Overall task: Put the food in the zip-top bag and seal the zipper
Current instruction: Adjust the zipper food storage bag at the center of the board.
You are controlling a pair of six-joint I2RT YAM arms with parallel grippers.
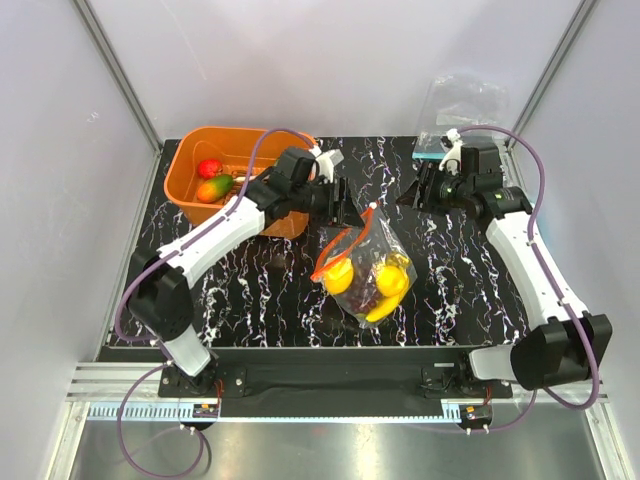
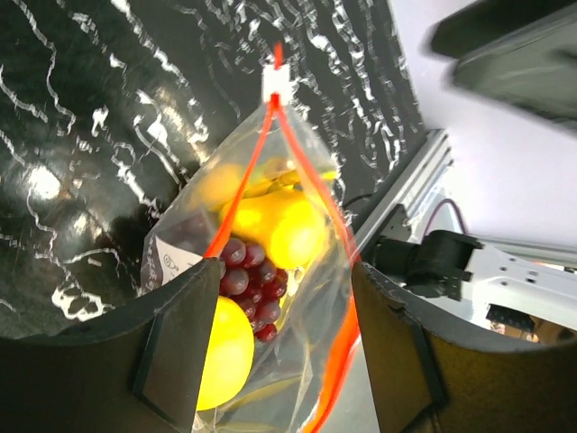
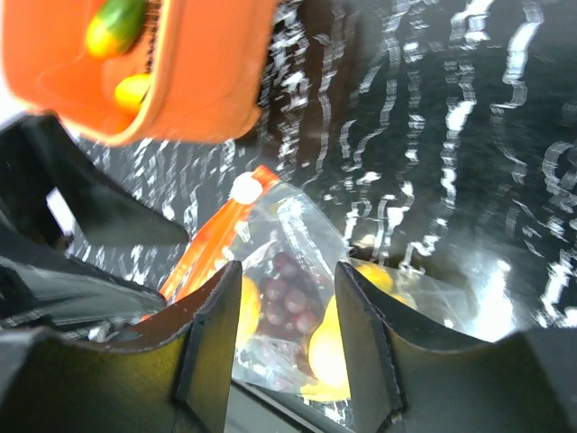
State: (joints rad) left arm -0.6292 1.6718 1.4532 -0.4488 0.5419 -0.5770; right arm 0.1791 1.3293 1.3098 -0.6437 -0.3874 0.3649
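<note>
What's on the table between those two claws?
Only the zip-top bag's upper corner, where its red-orange zipper ends, between the left claw and right claw; otherwise bare black tabletop. The top view shows it.

Table (image 1: 470,300): glossy black top with white marble veining and bright glare patches.
Walls (image 1: 60,150): plain pale grey panels on 3 sides.
Frame posts (image 1: 118,72): 2 aluminium profiles at the rear corners.
Rail (image 1: 330,410): aluminium extrusion along the near table edge.
Metal surface (image 1: 330,450): brushed, below the rail.

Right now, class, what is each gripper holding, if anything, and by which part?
Nothing is held. The left gripper and right gripper both stand open; the zip-top bag lies on the table, gripped by neither.
</note>
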